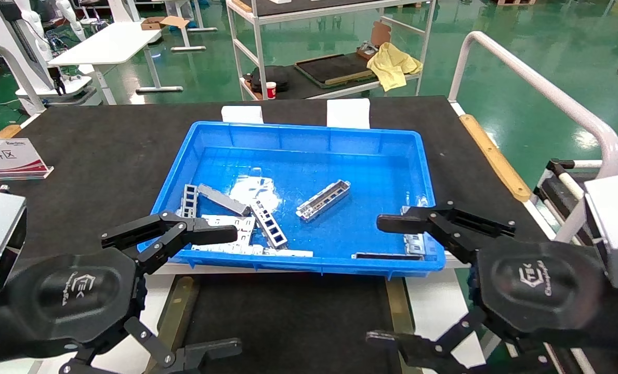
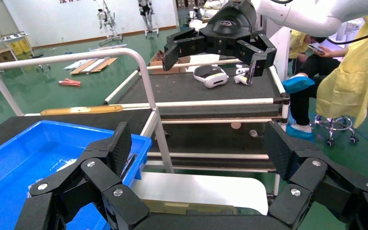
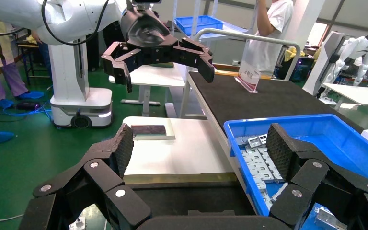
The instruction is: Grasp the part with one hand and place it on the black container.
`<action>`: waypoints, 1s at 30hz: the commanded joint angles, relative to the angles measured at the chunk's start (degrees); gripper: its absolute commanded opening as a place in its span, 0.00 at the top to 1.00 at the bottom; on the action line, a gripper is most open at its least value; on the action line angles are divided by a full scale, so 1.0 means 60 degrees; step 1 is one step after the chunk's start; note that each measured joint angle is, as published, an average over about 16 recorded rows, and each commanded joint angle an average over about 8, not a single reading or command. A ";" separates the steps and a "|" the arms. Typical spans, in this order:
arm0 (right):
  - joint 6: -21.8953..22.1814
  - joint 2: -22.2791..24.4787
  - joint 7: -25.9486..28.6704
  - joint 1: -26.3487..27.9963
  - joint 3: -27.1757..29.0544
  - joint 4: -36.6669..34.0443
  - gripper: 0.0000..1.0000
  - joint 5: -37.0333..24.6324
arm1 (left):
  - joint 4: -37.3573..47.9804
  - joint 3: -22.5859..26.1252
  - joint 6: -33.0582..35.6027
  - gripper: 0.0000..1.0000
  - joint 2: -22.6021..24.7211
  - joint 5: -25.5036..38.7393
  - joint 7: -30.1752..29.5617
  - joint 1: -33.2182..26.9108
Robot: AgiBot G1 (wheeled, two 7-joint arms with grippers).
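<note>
A part (image 1: 323, 199), a narrow silver-grey channel strip with cut-outs, lies at a slant in the middle of the blue bin (image 1: 309, 134). Two similar strips lie to its left (image 1: 268, 224). The black container (image 1: 288, 322) with olive-brown side strips sits in front of the bin, between my grippers; it also shows in the right wrist view (image 3: 191, 199). My left gripper (image 1: 228, 291) is open and empty over the container's left edge, its upper finger over the bin's front left corner. My right gripper (image 1: 382, 280) is open and empty at the bin's front right corner.
Pale flat plates (image 1: 225, 228) lie along the bin's front wall, also in the right wrist view (image 3: 258, 163). A white rail (image 1: 542, 88) rises at the right. A sign (image 1: 7, 158) stands at the far left. The black mat (image 1: 106, 145) surrounds the bin.
</note>
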 commanded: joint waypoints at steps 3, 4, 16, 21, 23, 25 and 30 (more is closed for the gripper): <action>0.0000 0.0000 0.0000 0.0000 0.0000 0.0000 0.00 0.0000 | 0.0000 0.0000 0.0000 0.00 0.0000 0.0000 0.0000 0.0000; 0.0000 0.0000 0.0000 0.0000 0.0000 0.0000 0.00 0.0000 | 0.0000 0.0000 0.0000 0.00 0.0000 0.0000 0.0000 0.0000; 0.0000 0.0000 0.0000 0.0000 0.0000 0.0000 0.00 0.0000 | 0.0000 0.0000 0.0000 0.00 0.0000 0.0000 0.0000 0.0000; 0.0000 0.0000 0.0000 0.0000 0.0000 0.0000 0.00 0.0000 | 0.0000 0.0000 0.0000 0.00 0.0000 0.0000 0.0000 0.0000; 0.0000 0.0000 0.0000 0.0000 0.0000 0.0000 0.00 0.0000 | 0.0000 0.0000 0.0000 0.00 0.0000 0.0000 0.0000 0.0000; 0.0000 0.0000 0.0000 0.0000 0.0000 0.0000 0.00 0.0000 | 0.0000 0.0000 0.0000 0.00 0.0000 0.0000 0.0000 0.0000; 0.0000 0.0000 0.0000 0.0000 0.0000 0.0000 0.00 0.0000 | 0.0000 0.0000 0.0000 0.00 0.0000 0.0000 0.0000 0.0000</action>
